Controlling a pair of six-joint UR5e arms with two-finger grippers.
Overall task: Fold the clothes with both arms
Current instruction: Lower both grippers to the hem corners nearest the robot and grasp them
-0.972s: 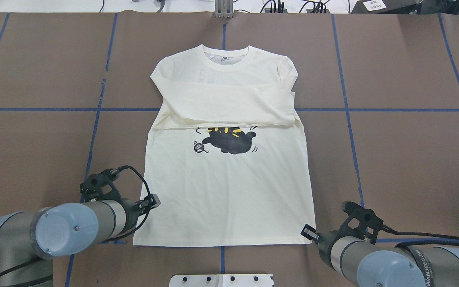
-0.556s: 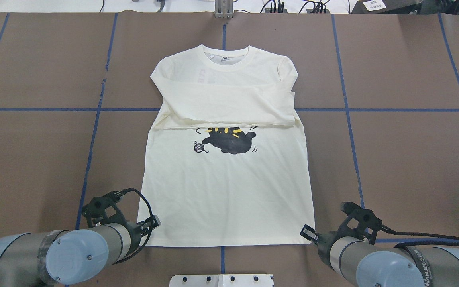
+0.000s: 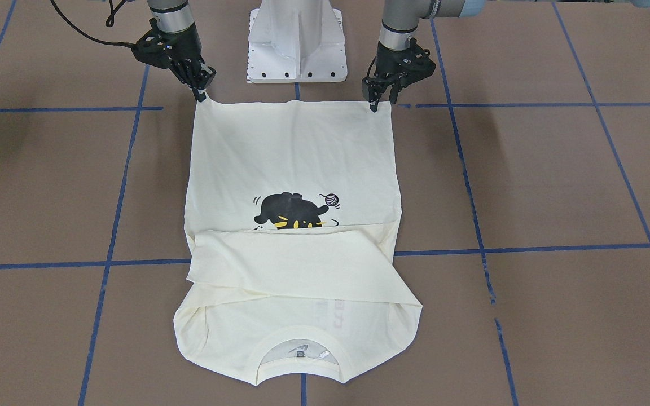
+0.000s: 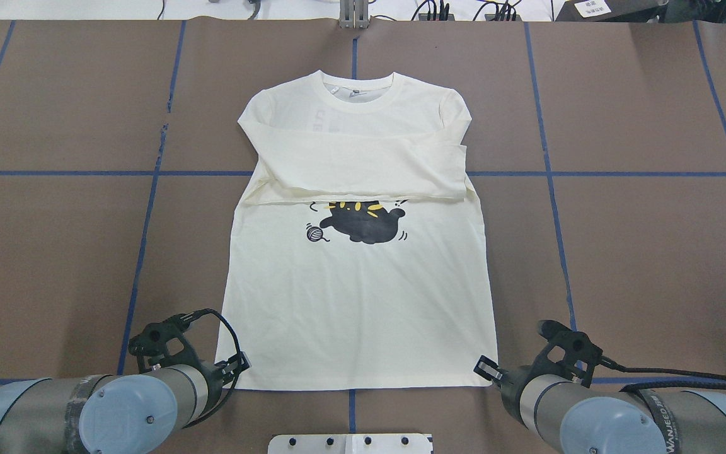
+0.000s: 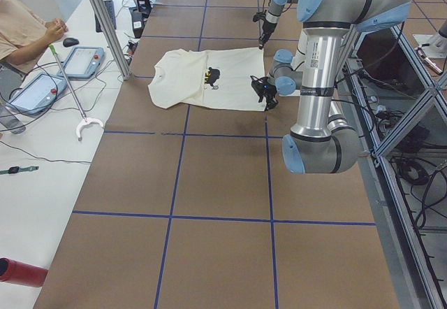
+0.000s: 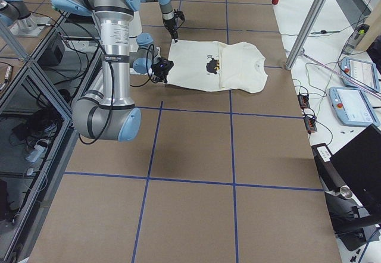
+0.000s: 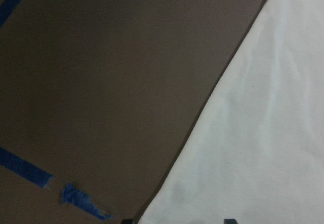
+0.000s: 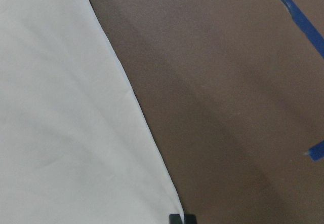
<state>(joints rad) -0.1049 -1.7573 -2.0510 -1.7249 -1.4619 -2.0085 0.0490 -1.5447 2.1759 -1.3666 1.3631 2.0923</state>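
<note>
The cream-white T-shirt point(image 4: 363, 302) lies flat on the brown table, neck away from me, with both sleeves folded across the chest above the black cat print point(image 4: 363, 224). My left gripper point(image 4: 239, 364) is at the hem's left corner; the left wrist view shows its fingertips point(image 7: 230, 221) apart, straddling the cloth edge point(image 7: 263, 133). My right gripper point(image 4: 486, 369) is at the hem's right corner; in the right wrist view point(image 8: 182, 219) it is shut on that corner of the cloth point(image 8: 66, 133). The front view shows the left gripper point(image 3: 378, 104) and the right gripper point(image 3: 201, 96) at the hem corners.
The white pedestal base point(image 4: 350, 442) stands just behind the hem, between the arms. Blue tape lines point(image 4: 149, 208) cross the brown table. A person point(image 5: 21, 29) sits at a side table with tablets point(image 5: 80, 61) beyond the shirt's neck end.
My left arm has moved back toward me along the shirt's left edge and now sits at the hem corner. The right arm and the shirt have not moved.
</note>
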